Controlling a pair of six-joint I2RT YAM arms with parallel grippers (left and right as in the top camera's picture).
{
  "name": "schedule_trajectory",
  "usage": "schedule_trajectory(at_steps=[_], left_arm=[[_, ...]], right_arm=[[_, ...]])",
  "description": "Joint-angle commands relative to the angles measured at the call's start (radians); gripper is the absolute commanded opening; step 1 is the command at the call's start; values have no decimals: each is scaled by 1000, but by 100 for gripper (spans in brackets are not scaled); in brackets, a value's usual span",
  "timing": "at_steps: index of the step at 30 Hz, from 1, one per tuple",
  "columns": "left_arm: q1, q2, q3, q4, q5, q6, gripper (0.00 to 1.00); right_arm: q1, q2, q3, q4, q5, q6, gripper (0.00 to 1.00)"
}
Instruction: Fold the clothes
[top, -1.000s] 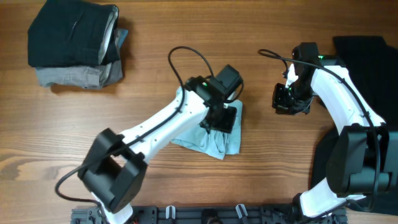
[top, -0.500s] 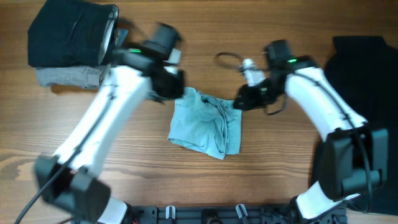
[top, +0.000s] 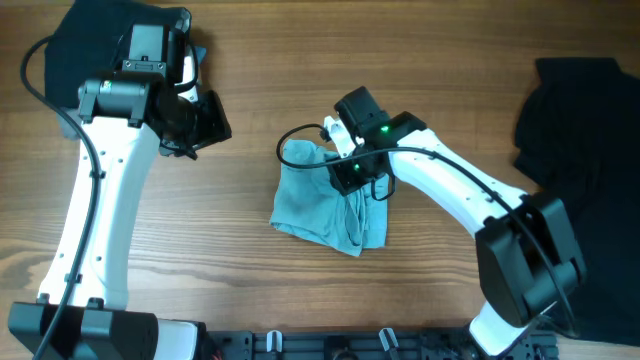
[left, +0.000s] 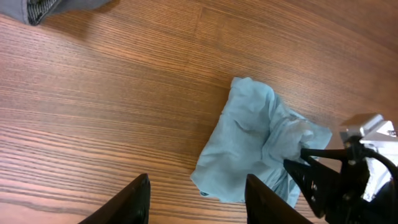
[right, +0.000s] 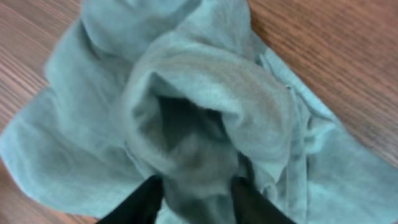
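The light blue t-shirt (top: 318, 208) lies crumpled in a rough bundle on the wooden table at the centre. My right gripper (top: 348, 176) is down on its upper right part, open, with a raised fold of the fabric (right: 205, 106) between its fingers (right: 194, 198). My left gripper (top: 205, 122) is open and empty, held above bare wood well to the left of the shirt. The left wrist view shows the shirt (left: 245, 146) ahead of its fingers (left: 196, 199), with the right gripper (left: 339, 180) on the shirt's far side.
A stack of folded black and grey garments (top: 118, 70) sits at the back left, close behind my left arm; its grey corner shows in the left wrist view (left: 43, 7). A large black garment (top: 585, 170) covers the right edge of the table.
My left gripper let go of the shirt and swung left, toward the folded stack. My right gripper moved left from bare wood onto the shirt's upper right part.
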Motion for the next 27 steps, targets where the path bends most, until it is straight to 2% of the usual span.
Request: schedule_trajectory(at_steps=[1, 2, 3, 9, 10, 12, 18, 20, 22, 24, 27], left_arm=[[9, -6, 11, 3, -3, 24, 51], [9, -6, 11, 4, -3, 24, 52], [9, -6, 11, 7, -3, 24, 53], [9, -6, 11, 10, -3, 24, 57], [9, -6, 11, 11, -3, 24, 59], [9, -6, 11, 11, -3, 24, 62], [9, -6, 11, 6, -2, 24, 63], [8, -6, 10, -5, -2, 24, 62], [-1, -6, 2, -11, 14, 24, 54], [-19, -6, -23, -9, 47, 24, 48], [-57, -6, -82, 0, 51, 24, 42]], right_arm=[[4, 17, 6, 13, -5, -5, 23], [1, 17, 6, 19, -5, -5, 9], [-3, 17, 6, 24, -2, 1, 4], [-113, -50, 10, -17, 123, 171, 4], [-156, -69, 10, -48, 122, 174, 9], [-212, -79, 9, -104, 124, 174, 35], [-352, -85, 10, -195, 81, 157, 35], [-366, -98, 10, -178, -97, 3, 41], [-358, -109, 9, -172, -284, -135, 54], [-333, -110, 8, -172, -354, -150, 63], [-280, -98, -9, -159, -264, -59, 73]])
